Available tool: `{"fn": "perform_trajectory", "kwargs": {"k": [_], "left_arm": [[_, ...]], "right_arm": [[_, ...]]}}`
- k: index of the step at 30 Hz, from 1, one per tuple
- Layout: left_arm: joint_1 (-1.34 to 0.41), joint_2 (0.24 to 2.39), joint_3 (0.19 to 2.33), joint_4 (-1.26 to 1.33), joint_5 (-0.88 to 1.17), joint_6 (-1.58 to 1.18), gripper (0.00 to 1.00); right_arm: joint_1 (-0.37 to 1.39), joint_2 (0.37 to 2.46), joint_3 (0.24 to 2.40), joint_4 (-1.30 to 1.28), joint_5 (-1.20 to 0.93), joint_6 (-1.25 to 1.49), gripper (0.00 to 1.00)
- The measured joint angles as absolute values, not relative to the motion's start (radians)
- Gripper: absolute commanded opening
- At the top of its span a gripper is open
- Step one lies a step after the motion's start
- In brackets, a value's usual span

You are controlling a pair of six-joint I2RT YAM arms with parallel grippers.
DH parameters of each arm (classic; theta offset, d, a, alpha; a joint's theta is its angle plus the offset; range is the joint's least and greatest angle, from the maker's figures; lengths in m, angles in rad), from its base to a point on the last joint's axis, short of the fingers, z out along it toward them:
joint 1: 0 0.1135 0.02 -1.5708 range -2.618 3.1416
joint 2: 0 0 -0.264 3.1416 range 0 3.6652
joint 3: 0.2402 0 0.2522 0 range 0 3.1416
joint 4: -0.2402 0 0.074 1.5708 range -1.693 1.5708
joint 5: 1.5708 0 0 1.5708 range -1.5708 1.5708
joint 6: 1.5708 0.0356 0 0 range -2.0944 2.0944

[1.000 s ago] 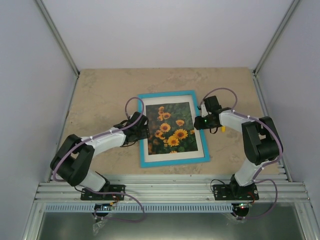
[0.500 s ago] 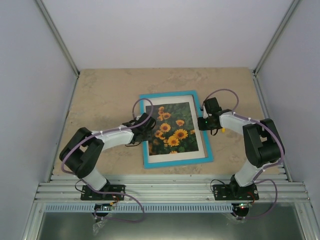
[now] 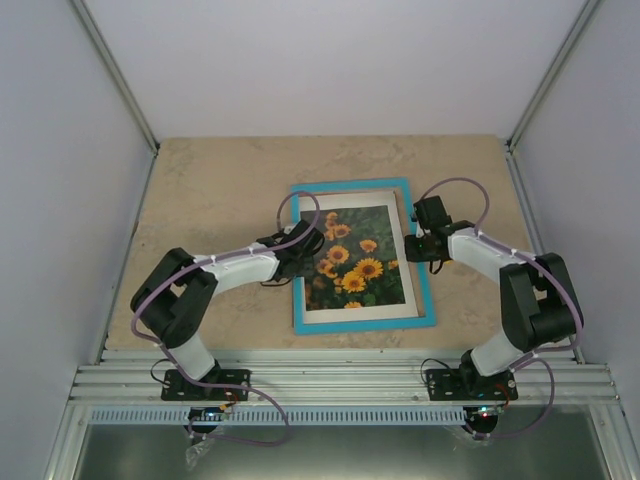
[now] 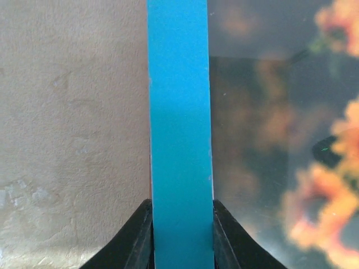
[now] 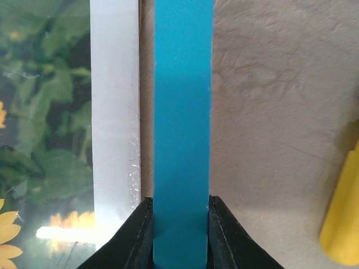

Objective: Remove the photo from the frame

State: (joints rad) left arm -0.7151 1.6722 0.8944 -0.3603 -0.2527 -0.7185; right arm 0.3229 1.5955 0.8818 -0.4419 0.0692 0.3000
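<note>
Overhead, left hand (image 3: 299, 254) covers frame (image 3: 365, 324) left rail, photo (image 3: 362, 268) edge

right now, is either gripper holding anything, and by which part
Both hold the thin turquoise-blue rectangular picture frame: the left gripper clamps its left side rail, the right gripper its right side rail.

My left arm (image 3: 235, 268) reaches forward and inward, elbow folded low near its base, forearm stretched toward the middle. My left gripper (image 4: 182, 238) pinches the frame (image 4: 179, 112) rail, one finger pressed on each side. My right arm (image 3: 490, 255) mirrors it, elbow bent out to the right, forearm angled inward. My right gripper (image 5: 179, 232) clamps the opposite rail, both fingers touching it.
</note>
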Motion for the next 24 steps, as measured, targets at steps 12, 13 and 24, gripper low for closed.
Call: {"fn": "perform_trajectory", "kwargs": {"k": [12,13,24], "left_arm": [[-0.699,1.581,0.953,-0.48,-0.323,-0.684,0.17],[-0.686,1.568,0.953,-0.49,-0.323,-0.675,0.17],[-0.437,1.503,1.016,-0.648,-0.353,-0.49,0.17]], "right_arm": [[0.348,1.534,0.944,-0.49,0.056,0.314,0.01],[0.357,1.535,0.953,-0.488,0.049,0.321,0.01],[0.51,1.735,1.162,-0.382,-0.013,0.442,0.01]]}}
